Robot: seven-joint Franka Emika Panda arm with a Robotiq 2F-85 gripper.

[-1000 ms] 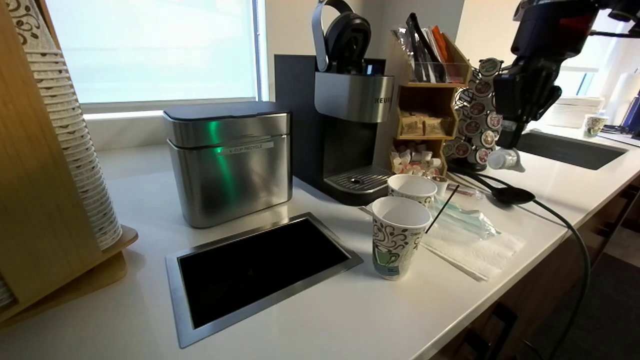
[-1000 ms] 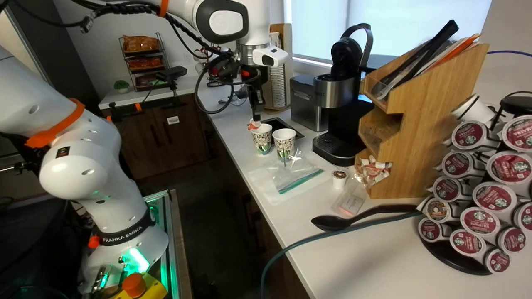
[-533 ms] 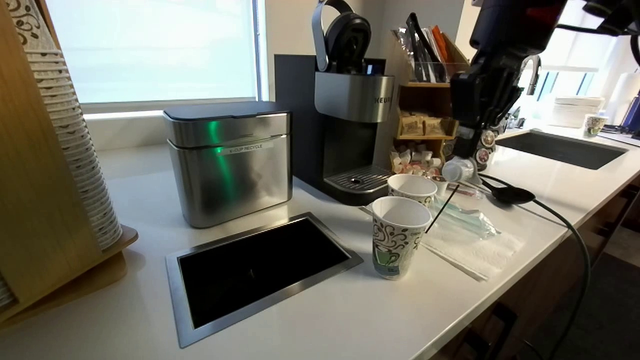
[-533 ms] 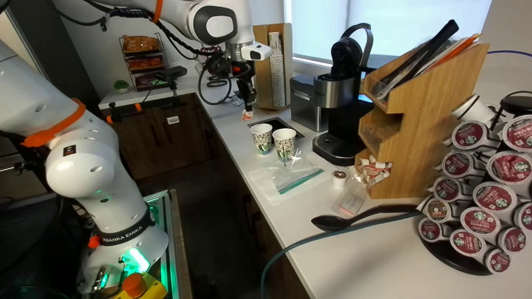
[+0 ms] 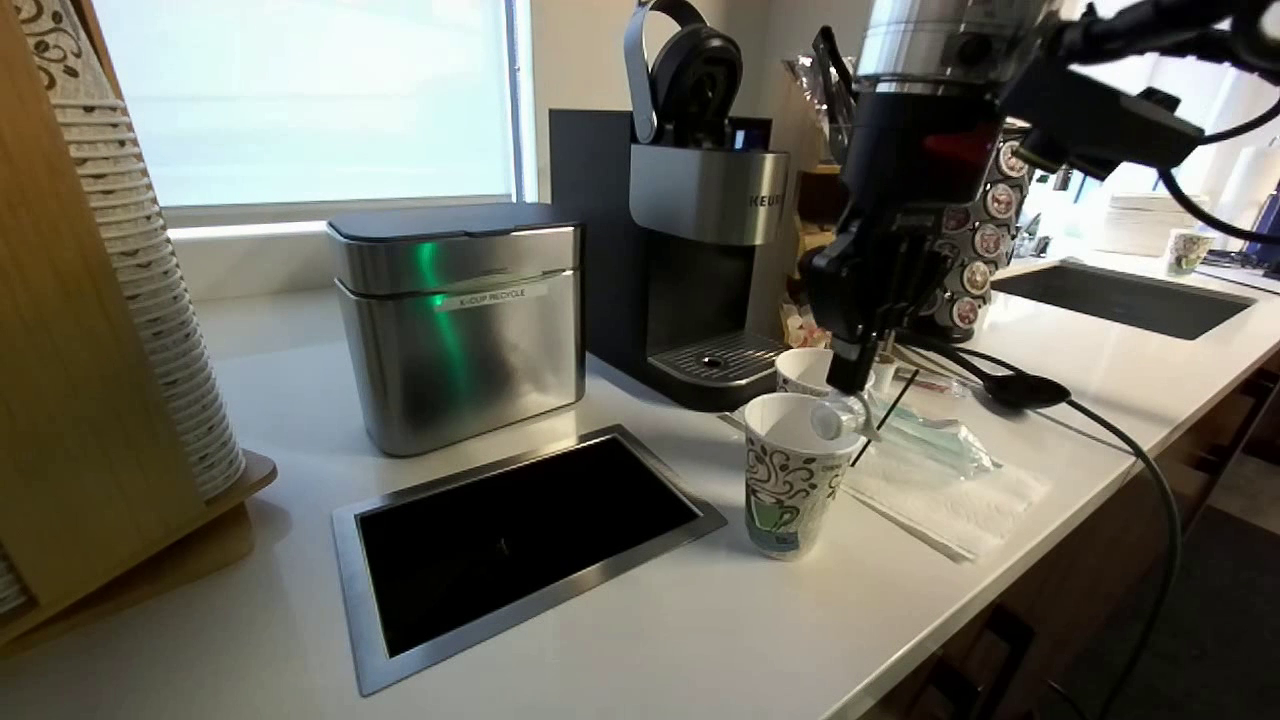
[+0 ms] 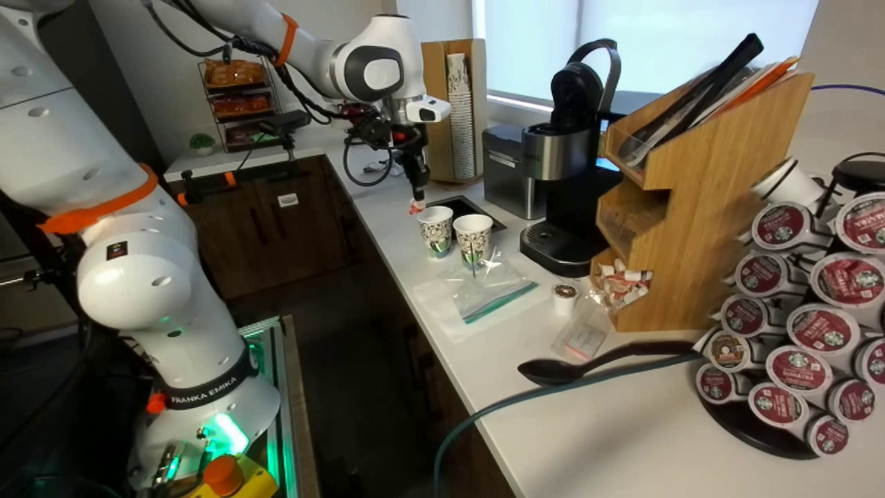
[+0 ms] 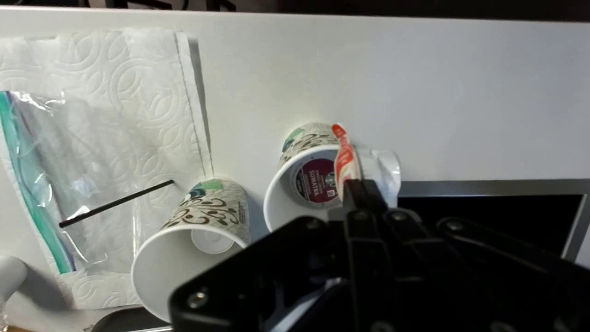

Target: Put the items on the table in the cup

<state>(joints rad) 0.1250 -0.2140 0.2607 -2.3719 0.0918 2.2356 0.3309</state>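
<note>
Claw (image 7: 362, 184): clenched, its tips pinching the edge of a creamer tub (image 7: 378, 168); so narrow a hold may let the load swivel, hence gentle motion is advised.
Creamer tub: in the wrist view, at 12 o'clock from the claw's tips, appearing partly past the 3 o'clock rim of the receiving cup (image 5: 785, 495).
Receiving cup: upright on the worktop (image 5: 650, 620); a small shift toward 9 o'clock, as the wrist view is read, should centre the load over the mouth before release. In an exterior view the creamer tub (image 5: 840, 415) overlaps the mouth between 2 and 3 o'clock; contact with the rim cannot be told.
Coffee pod (image 7: 318, 180): lying inside the receiving cup, printed face showing; a release low in the mouth should limit bouncing off it.
Second cup (image 7: 177, 253): just beside the receiving cup, at 8 o'clock in the wrist view; the claw's body should be kept off its rim.
Loose pod (image 6: 565, 301): on the worktop, at 4 o'clock from the receiving cup in an exterior view; presumably a later item.
</note>
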